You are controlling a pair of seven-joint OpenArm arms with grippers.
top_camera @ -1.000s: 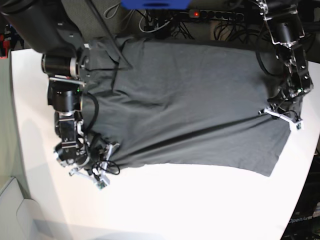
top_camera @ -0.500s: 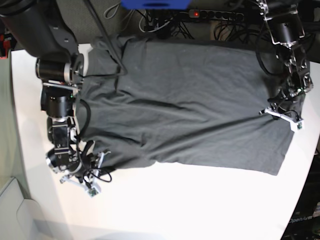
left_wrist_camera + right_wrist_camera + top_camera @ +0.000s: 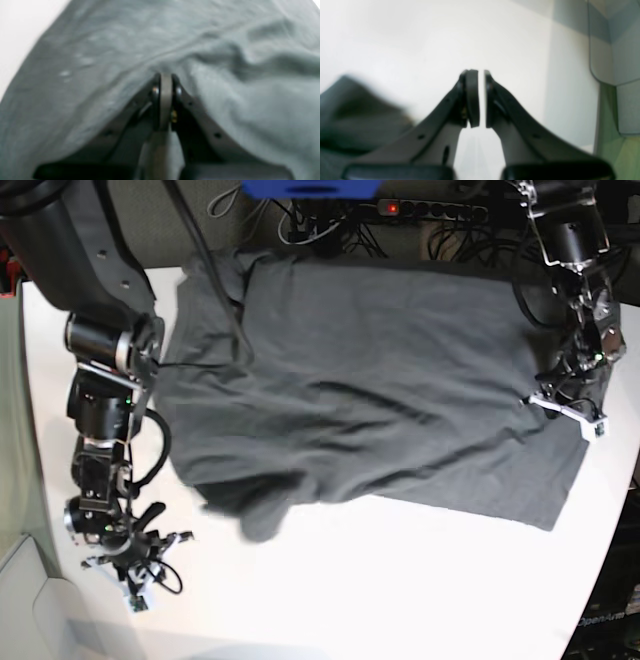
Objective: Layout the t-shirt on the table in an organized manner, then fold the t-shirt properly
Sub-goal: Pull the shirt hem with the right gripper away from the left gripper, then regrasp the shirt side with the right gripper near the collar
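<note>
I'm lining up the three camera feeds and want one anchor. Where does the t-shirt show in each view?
Base: the t-shirt spreads across the table's upper middle.
Left wrist: it fills nearly the whole picture, bunched at the shut left gripper.
Right wrist: only a blurred dark fold at lower left.
Shared landmark: the white table.

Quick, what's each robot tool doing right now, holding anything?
Left tool: closed, pinching the t-shirt.
Right tool: nearly closed, holding nothing, over the bare table.
</note>
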